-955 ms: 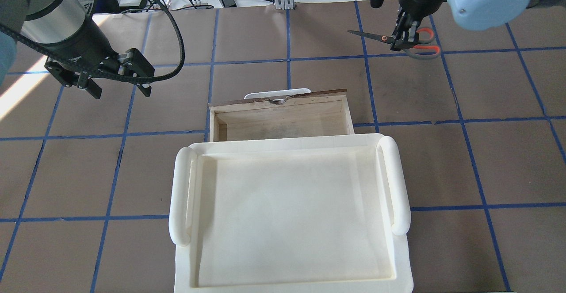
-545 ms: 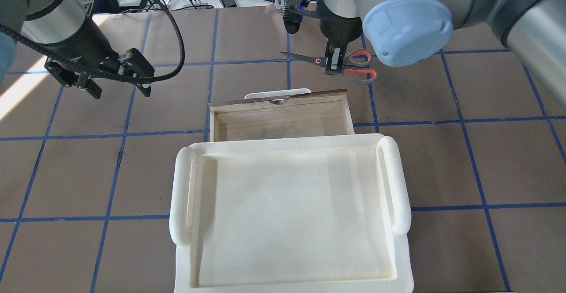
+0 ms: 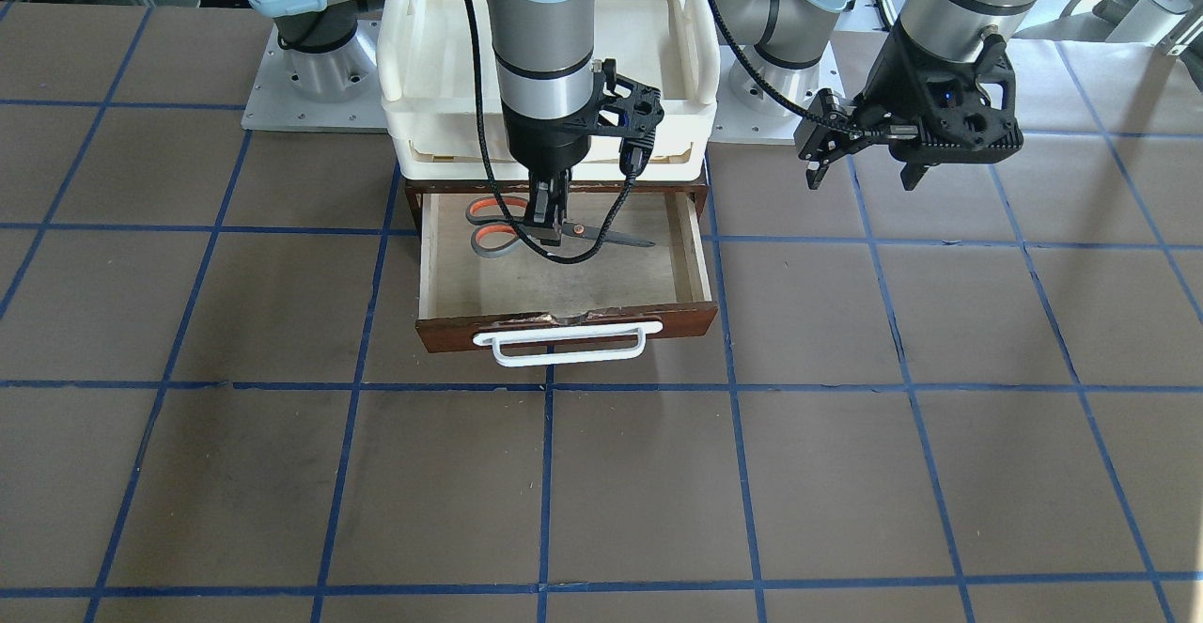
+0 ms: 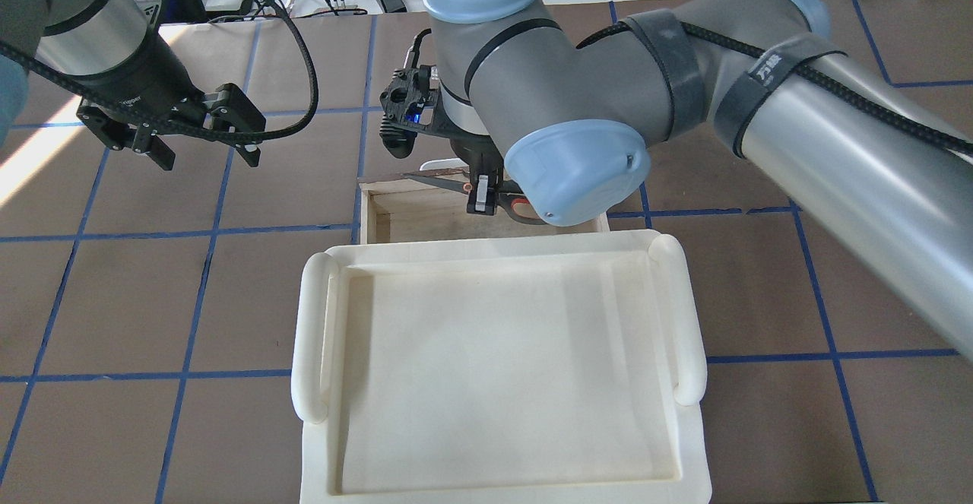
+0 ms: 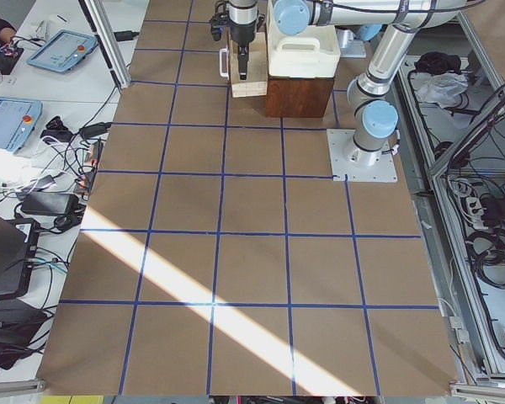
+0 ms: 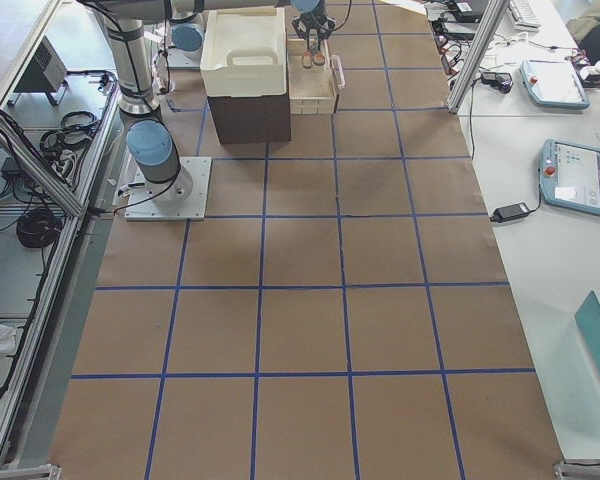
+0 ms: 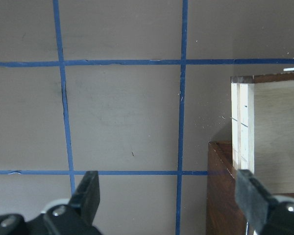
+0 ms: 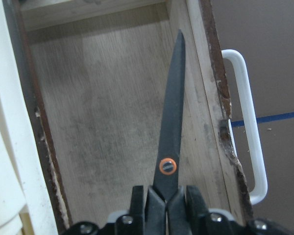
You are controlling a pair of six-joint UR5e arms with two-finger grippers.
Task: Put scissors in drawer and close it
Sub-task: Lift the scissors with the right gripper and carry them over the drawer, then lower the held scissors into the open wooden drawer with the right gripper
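The drawer (image 3: 583,280) stands pulled open under the cream tray, with a dark brown front and a white bar handle (image 3: 569,349). My right gripper (image 3: 548,225) is shut on the scissors (image 3: 616,239) near their pivot and holds them level over the drawer's inside. The orange and grey loops (image 3: 487,225) point one way along the drawer's width and the blades the other. In the right wrist view the blade (image 8: 174,117) lies above the pale drawer floor (image 8: 98,122), near the front wall. In the overhead view my right arm hides most of the drawer (image 4: 403,215). My left gripper (image 4: 207,158) is open and empty, off to the drawer's side.
A cream-white plastic tray (image 4: 312,337) sits on top of the brown cabinet (image 7: 225,196) that holds the drawer. The table is brown with blue tape lines. The left wrist view shows mostly the table between the open fingers (image 7: 88,193).
My right arm has carried the scissors from the far right of the table leftward and nearer, to over the open drawer. My left arm has not moved.
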